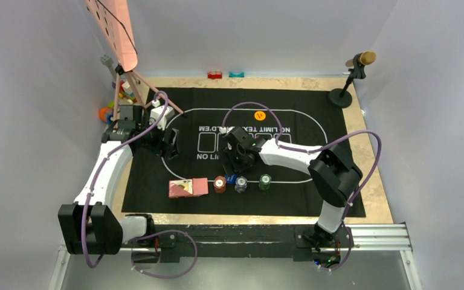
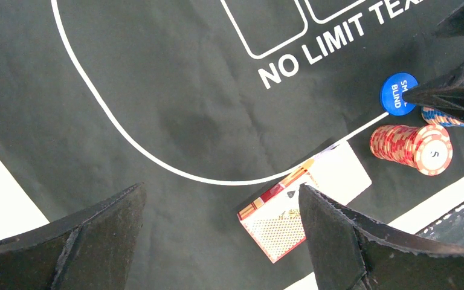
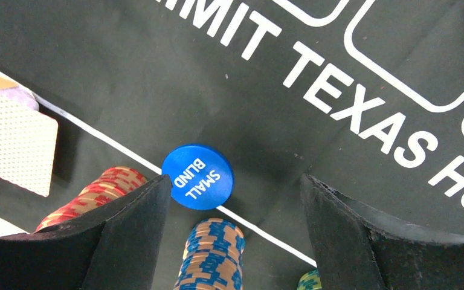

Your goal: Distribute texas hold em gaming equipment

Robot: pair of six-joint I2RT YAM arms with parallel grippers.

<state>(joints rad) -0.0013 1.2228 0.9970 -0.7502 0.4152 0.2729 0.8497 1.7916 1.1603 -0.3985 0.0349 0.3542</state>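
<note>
1. The blue round plastic disc [image 3: 197, 176] printed "SMALL BLIND" lies flat on the black cloth mat [image 3: 127, 72], across its white oval line and just beside the chip stacks. It looks thin, rigid, smooth-faced and probably light. Lying flat it offers only its rim, so I would pinch opposite edges low to the cloth, and it may well slip out.
2. The right hand [image 3: 232, 199] is released, with its fingers spread and one at the disc's edge. It grips nothing.
3. The left hand [image 2: 220, 193] is released wide and empty over bare mat, near the cards.
4. The red-and-white chip stack [image 3: 106, 193], blue-grey chip stack [image 3: 214, 251] and green chip stack [image 1: 265, 181] are stiff discs with striped edges, piled loose. A high squeeze would likely shear a pile, so take it low on the sides.
5. The pinkish-red-backed playing cards [image 2: 272, 232] lie overlapped near the mat's near edge. They are thin, bendy and slick, so sliding should be easier than lifting.
6. The orange round disc [image 1: 259, 115] sits well apart, on the far side of the oval.
</note>
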